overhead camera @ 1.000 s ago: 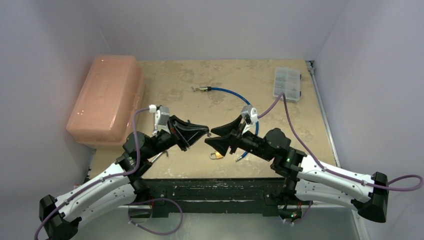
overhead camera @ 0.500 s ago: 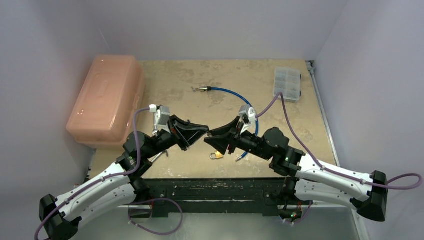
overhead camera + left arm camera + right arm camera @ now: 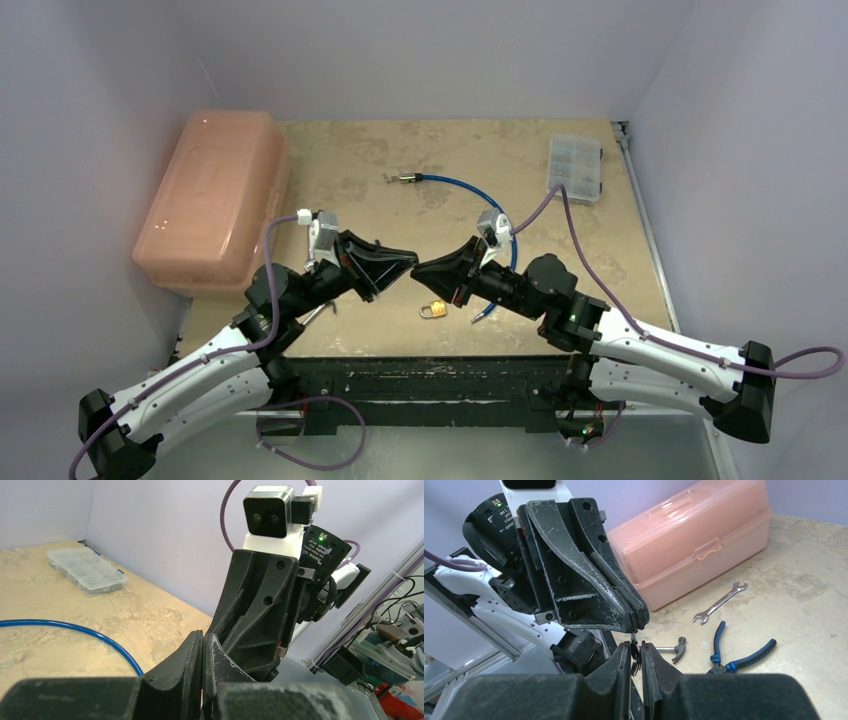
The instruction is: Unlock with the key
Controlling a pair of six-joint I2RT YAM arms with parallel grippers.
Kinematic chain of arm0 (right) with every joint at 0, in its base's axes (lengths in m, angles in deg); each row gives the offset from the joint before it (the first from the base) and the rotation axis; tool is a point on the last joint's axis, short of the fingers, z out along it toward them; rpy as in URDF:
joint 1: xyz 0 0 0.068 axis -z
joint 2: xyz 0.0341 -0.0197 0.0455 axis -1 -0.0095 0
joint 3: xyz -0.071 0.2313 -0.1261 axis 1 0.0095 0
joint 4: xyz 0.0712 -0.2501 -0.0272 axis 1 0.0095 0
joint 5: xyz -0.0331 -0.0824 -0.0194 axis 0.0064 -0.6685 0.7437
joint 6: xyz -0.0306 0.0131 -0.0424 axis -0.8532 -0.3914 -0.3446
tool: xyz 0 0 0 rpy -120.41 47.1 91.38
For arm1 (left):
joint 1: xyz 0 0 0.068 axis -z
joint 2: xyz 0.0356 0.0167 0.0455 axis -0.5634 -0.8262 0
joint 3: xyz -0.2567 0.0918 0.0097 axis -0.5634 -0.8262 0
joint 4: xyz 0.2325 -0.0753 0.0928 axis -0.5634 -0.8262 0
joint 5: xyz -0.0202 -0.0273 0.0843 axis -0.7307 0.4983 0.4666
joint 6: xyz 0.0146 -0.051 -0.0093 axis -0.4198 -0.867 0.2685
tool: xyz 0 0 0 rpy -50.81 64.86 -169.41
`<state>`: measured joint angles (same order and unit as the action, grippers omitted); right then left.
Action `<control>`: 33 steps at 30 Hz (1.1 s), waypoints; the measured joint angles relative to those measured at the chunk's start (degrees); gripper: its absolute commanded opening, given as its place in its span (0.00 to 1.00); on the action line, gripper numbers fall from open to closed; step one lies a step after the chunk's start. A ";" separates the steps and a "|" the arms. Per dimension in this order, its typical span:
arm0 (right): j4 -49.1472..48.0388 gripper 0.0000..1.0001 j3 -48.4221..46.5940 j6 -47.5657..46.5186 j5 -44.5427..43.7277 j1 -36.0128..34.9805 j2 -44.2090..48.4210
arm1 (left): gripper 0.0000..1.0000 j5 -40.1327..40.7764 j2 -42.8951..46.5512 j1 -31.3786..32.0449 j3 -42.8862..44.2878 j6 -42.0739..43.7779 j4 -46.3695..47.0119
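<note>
My right gripper (image 3: 420, 273) has narrowed its jaws and closed in on the tip of the left gripper (image 3: 410, 262).
The left gripper is clamped on the key (image 3: 634, 654), which hangs above the tabletop (image 3: 350, 160) between my right fingers (image 3: 620, 665). A thin gap remains, so I cannot tell whether they pinch it. The padlock (image 3: 433, 309) lies just beneath.

2 white-shelled arms with black joints end in the left gripper (image 3: 412, 262) and right gripper (image 3: 421, 272), each with 2 scuffed matte-black fingers. Behind each tool sits a white-and-grey camera block (image 3: 267, 516). A purple cable (image 3: 441, 560) trails back from it, and a green light (image 3: 322, 536) glows on the black wrist.
</note>
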<state>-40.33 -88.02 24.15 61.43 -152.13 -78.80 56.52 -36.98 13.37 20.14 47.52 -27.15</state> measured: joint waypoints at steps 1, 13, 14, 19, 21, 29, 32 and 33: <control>0.02 0.13 0.00 -0.02 0.00 0.00 0.00 | 0.00 0.00 0.02 0.00 0.00 -0.02 0.02; 0.07 0.00 0.00 0.02 0.17 0.00 0.68 | 0.00 0.04 0.87 0.11 -0.50 -0.50 0.55; 0.31 0.00 0.00 0.02 0.28 0.00 0.81 | 0.00 0.04 1.07 0.11 -0.79 -0.57 0.72; 1.14 0.00 0.00 0.00 1.86 0.00 1.55 | 0.00 0.00 2.16 0.24 -2.05 -1.49 1.53; 1.14 0.00 0.00 0.00 2.25 0.00 1.70 | 0.00 0.00 2.62 0.48 -2.49 -1.84 2.01; 2.03 0.00 0.00 0.07 2.91 0.00 2.36 | 0.03 0.02 3.76 0.48 -3.65 -2.54 2.34; 2.47 0.00 0.00 0.07 3.04 -0.02 2.62 | 0.17 0.00 4.57 0.55 -4.02 -2.78 1.99; 2.67 0.00 0.00 0.07 3.08 -0.02 2.67 | 0.22 0.04 4.85 0.55 -4.20 -2.82 1.84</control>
<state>-37.66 -88.02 24.21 64.51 -152.15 -76.13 56.56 -32.13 13.91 15.94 44.70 -25.31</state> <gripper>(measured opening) 0.127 0.097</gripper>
